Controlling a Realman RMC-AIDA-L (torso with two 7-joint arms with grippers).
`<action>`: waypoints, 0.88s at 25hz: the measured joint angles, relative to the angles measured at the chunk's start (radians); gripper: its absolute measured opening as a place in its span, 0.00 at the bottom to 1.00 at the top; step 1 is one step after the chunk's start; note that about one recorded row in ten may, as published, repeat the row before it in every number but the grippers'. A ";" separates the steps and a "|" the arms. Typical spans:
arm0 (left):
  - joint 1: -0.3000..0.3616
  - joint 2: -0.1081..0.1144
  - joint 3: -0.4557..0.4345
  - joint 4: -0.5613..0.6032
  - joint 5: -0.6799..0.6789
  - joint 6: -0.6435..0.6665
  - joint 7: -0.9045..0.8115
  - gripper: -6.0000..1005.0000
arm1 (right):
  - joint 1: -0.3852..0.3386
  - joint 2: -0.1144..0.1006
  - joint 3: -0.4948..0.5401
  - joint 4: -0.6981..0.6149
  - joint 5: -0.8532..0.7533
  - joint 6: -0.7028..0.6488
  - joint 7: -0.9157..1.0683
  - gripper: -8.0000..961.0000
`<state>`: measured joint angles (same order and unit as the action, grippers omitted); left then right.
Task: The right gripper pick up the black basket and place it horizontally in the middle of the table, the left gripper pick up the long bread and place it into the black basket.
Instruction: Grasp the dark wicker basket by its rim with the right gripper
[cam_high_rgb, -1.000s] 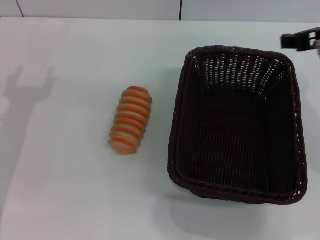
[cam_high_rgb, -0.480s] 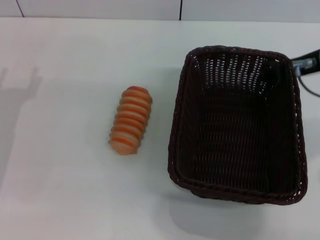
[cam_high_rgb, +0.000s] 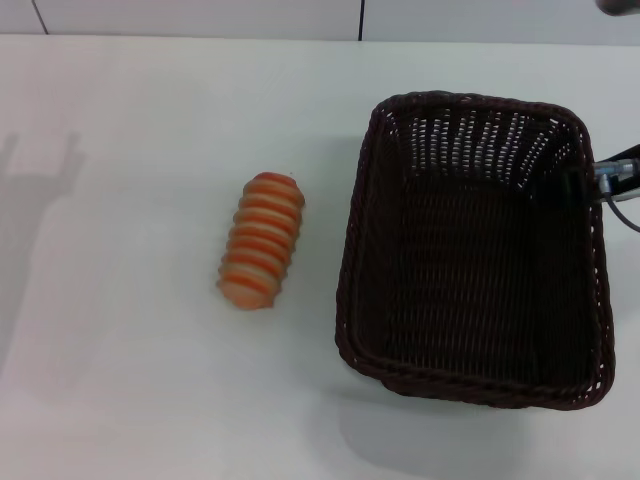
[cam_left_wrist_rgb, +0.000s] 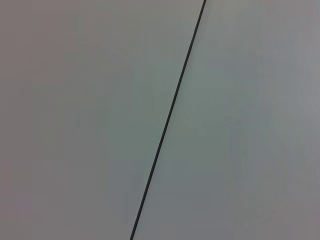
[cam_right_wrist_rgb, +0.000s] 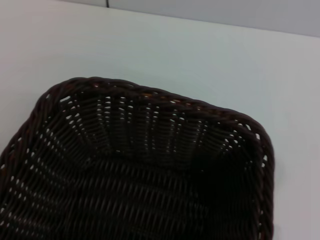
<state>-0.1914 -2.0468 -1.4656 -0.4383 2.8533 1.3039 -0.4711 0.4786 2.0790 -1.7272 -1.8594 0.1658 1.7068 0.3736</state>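
The black basket (cam_high_rgb: 470, 250) stands on the white table (cam_high_rgb: 150, 120) at the right, its long side running away from me. It fills the right wrist view (cam_right_wrist_rgb: 140, 175), seen from above its inside and far rim. The right gripper (cam_high_rgb: 592, 183) pokes in from the right edge at the basket's right wall, near the far corner, with a dark part just inside the rim. The long bread (cam_high_rgb: 262, 240), striped orange and cream, lies left of the basket and apart from it. The left gripper is out of view; its wrist view shows only a pale surface with a dark seam (cam_left_wrist_rgb: 170, 115).
An arm's shadow (cam_high_rgb: 35, 180) falls on the table's left side. A pale wall with a dark seam (cam_high_rgb: 361, 18) runs behind the table's far edge. Bare table shows beyond the basket (cam_right_wrist_rgb: 200, 55).
The right gripper has come down from the basket's far right corner to its right wall. The shadow at the left has shifted leftward. Basket and bread have not moved.
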 joint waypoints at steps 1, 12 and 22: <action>0.000 0.000 0.000 0.001 0.000 0.000 0.000 0.86 | -0.001 -0.001 0.000 -0.003 -0.002 0.004 0.006 0.80; -0.006 -0.004 -0.001 0.010 0.000 0.002 0.000 0.86 | -0.041 0.001 0.045 0.014 -0.001 -0.028 0.043 0.80; 0.001 -0.006 -0.006 0.011 0.000 0.007 0.000 0.86 | -0.044 0.004 0.011 0.073 0.016 -0.091 0.062 0.80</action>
<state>-0.1906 -2.0524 -1.4718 -0.4277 2.8532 1.3111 -0.4709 0.4345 2.0826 -1.7159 -1.7862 0.1815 1.6162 0.4358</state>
